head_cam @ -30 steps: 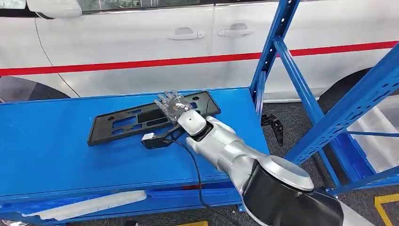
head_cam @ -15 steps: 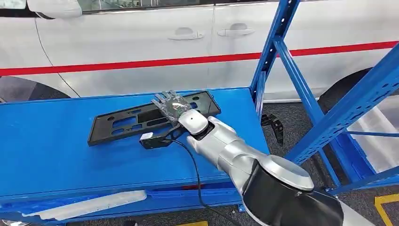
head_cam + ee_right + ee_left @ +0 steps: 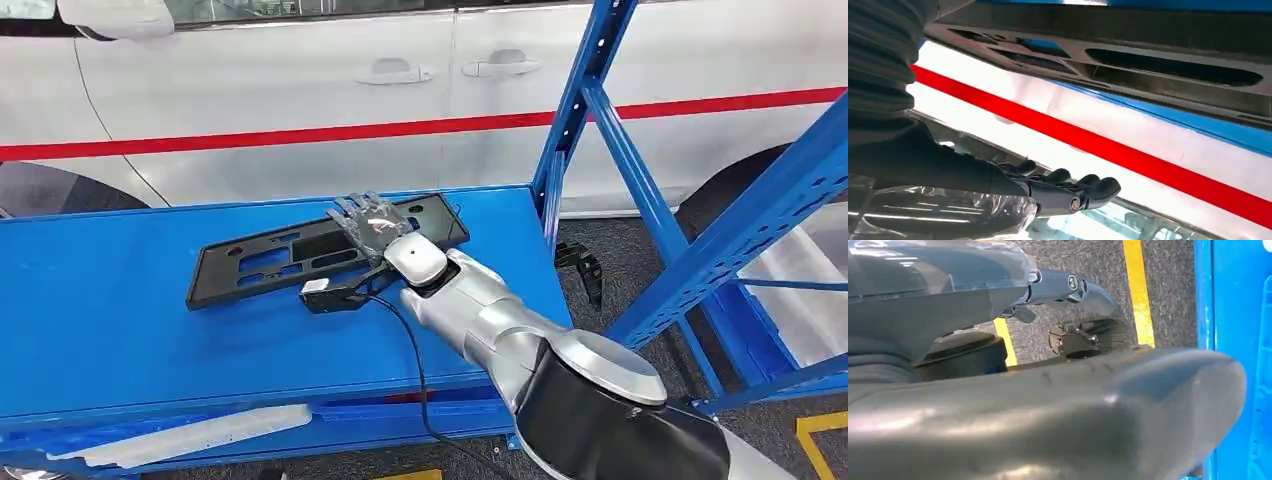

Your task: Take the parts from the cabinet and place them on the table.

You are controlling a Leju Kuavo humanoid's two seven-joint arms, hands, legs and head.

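I see the black part [image 3: 300, 255] lying flat on the blue bench [image 3: 120, 320], stretching left from under my right hand [image 3: 368, 219]. Hand sits over its right end, fingers out straight, gripping nothing. White car [image 3: 300, 90] beyond hand, blue rack [image 3: 640, 190] to its right. Left hand [image 3: 1068, 287]: can't tell.
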